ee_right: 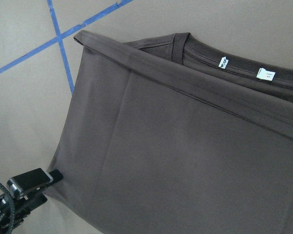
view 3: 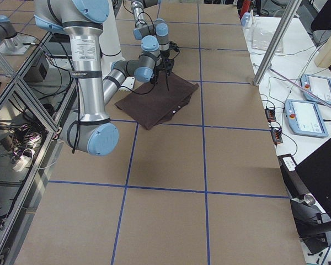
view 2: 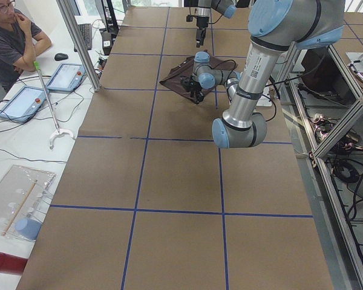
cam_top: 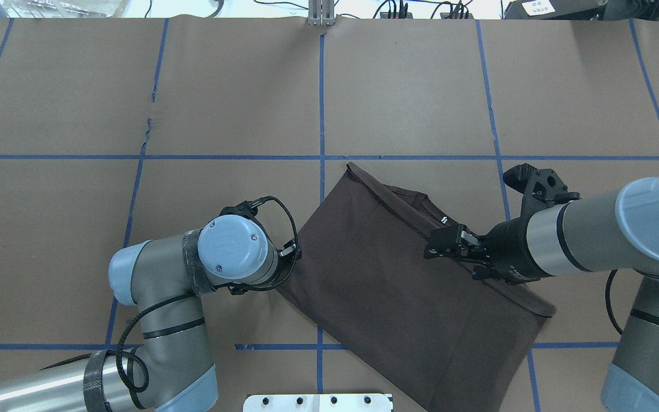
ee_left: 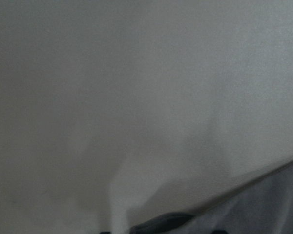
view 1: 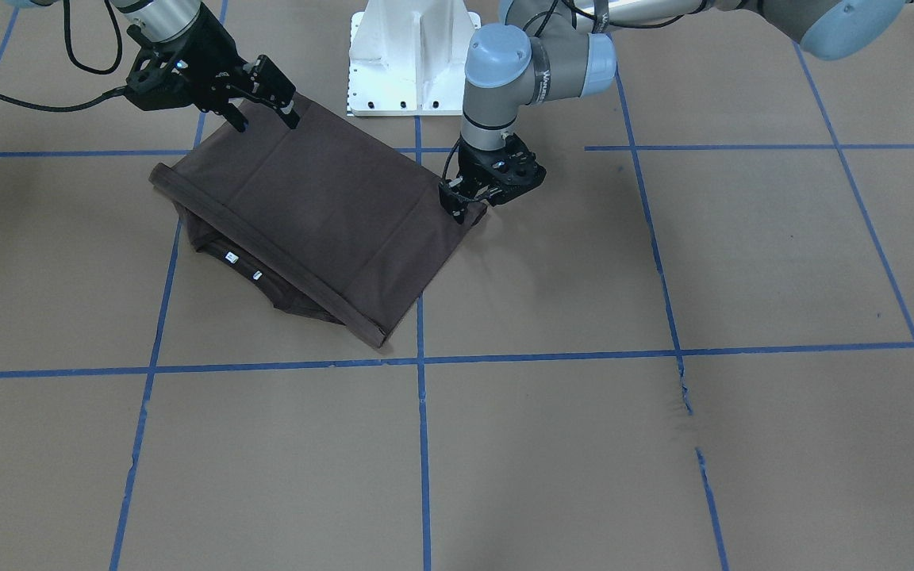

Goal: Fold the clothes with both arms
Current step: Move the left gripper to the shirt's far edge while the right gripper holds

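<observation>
Right gripper point(view 1: 266, 123): jaws spread, tips high above the folded T-shirt. Left gripper point(view 1: 465, 208): at a shirt corner, jaws mostly open. Beneath both lies a brown paper-covered table point(view 1: 663, 460) with blue tape lines point(view 1: 423, 444).

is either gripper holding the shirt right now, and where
Right gripper is open high above the T-shirt's edge, holding nothing. Left gripper sits at a folded corner; it is mostly open, not pinching.

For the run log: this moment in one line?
T-shirt: folded, collar showing | left gripper: at corner, not gripping | right gripper: open, over edge
</observation>
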Robot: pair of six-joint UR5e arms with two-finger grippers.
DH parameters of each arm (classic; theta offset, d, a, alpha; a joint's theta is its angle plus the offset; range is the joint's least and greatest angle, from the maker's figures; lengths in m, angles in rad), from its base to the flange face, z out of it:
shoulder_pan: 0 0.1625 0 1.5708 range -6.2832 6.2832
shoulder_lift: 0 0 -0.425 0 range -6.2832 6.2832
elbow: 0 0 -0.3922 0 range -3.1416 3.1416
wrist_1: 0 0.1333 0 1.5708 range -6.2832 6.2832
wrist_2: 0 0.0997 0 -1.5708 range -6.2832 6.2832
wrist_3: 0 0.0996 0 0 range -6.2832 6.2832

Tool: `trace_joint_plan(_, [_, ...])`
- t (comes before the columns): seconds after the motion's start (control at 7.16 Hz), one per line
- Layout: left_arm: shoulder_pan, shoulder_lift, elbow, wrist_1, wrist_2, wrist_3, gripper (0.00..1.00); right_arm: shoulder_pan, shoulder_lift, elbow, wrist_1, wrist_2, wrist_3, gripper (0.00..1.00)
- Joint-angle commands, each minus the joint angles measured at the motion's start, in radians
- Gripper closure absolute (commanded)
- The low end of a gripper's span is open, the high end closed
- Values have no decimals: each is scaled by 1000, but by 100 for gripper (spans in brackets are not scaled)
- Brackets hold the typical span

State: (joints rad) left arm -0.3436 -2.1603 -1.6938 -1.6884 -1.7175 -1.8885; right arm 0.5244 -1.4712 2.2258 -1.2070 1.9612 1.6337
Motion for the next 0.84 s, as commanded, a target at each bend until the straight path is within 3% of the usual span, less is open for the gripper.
trace_joint_plan(0.0, [20,3,-1,-1,25,-3,100,8,0,0,-2,2,0,0])
trace_joint_plan(0.7, [3,-3,-17,42,16,12,100,16,-1,-1,-3,2,0,0])
